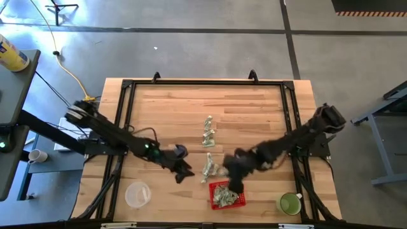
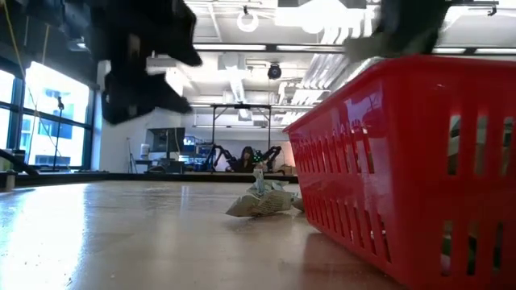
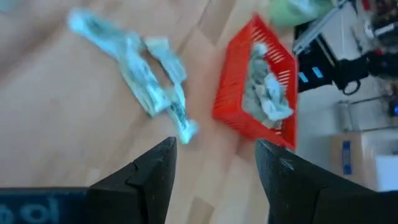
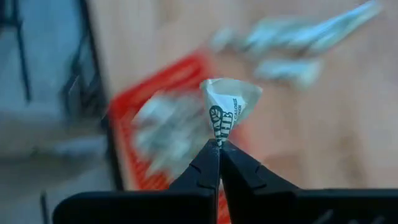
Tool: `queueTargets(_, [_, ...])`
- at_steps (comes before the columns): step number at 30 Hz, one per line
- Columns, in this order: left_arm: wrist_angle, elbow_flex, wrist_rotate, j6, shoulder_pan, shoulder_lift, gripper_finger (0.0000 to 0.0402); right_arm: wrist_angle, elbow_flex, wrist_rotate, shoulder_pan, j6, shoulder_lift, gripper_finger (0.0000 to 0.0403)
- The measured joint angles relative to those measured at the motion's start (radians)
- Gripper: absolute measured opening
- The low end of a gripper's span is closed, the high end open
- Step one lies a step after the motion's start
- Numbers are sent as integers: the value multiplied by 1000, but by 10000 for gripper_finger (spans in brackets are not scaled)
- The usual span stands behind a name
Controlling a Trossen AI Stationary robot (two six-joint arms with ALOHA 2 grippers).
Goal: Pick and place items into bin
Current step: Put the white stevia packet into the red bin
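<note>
pale wooden table (image 1: pixel 254 114) with black frame rails. small square red plastic mesh basket (image 1: pixel 227 194) near front edge, partly filled with pale green-and-white crinkly wrapped pieces (image 3: pixel 267 93). clear round plastic container (image 1: pixel 137 194) front left, green cup (image 1: pixel 290 203) front right. loose wrapped pieces (image 1: pixel 208 131) mid-table, more (image 1: pixel 210 167) just beside basket. right gripper (image 4: pixel 219 146) above basket, fingers pinched tight on one wrapped piece (image 4: pixel 229 107). left gripper (image 3: pixel 214 158) left of loose pieces, fingers apart, holding nothing.
</note>
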Motion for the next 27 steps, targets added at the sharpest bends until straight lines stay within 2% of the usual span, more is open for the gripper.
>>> queueTargets(5, [21, 90, -59, -133, -32, 188, 250, 12, -5, -22, 147, 96, 17, 8])
queueTargets(8, [4, 169, -57, -151, -19, 294, 250, 9, -23, 44, 193, 165, 33, 23])
queueTargets(10, [-26, 226, -38, -166, -6, 346, 250, 19, -28, 95, 205, 205, 37, 47])
queueTargets(13, [-113, 319, 4, -168, 11, 390, 250, 22, -29, 138, 205, 258, 37, 105])
queueTargets(17, [-338, 434, 0, -142, 8, 419, 250, 12, -30, 152, 202, 266, 37, 193])
queueTargets(20, [-504, 499, -7, -129, 9, 437, 250, -14, -30, 161, 211, 278, 37, 243])
queueTargets(23, [-547, 535, -16, -92, 9, 459, 250, -43, -30, 194, 224, 292, 37, 270])
queueTargets(27, [-514, 557, 11, -102, 9, 494, 250, -79, -30, 231, 230, 311, 37, 277])
